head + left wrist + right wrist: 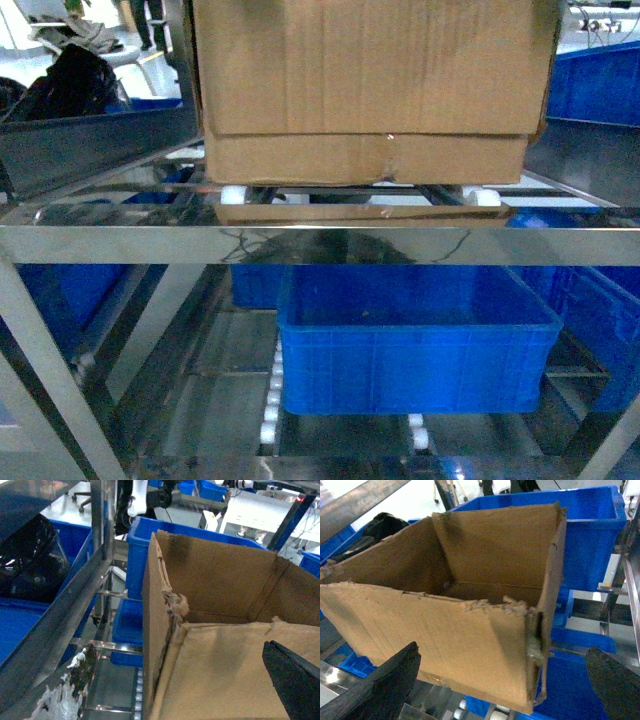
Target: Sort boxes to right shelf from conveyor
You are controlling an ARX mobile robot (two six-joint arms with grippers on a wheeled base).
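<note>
Cardboard box (370,90) parked on the steel rack's (300,243) top roller tier

Blue crate (415,345) sits a tier below the box. Right gripper (505,680) wide apart beside the box; left gripper: wide apart too.

The brown cardboard box (370,90) sits upright on the top tier of the steel shelf (300,243), resting on its small white rollers (233,195). It is open at the top, empty inside, with ragged torn edges (495,605) and creased walls. From the right hand (505,685) the near wall stands just ahead, the torn corner (535,630) between its fingers. The left hand's right finger (292,677) is in front of the box's near wall.
</note>
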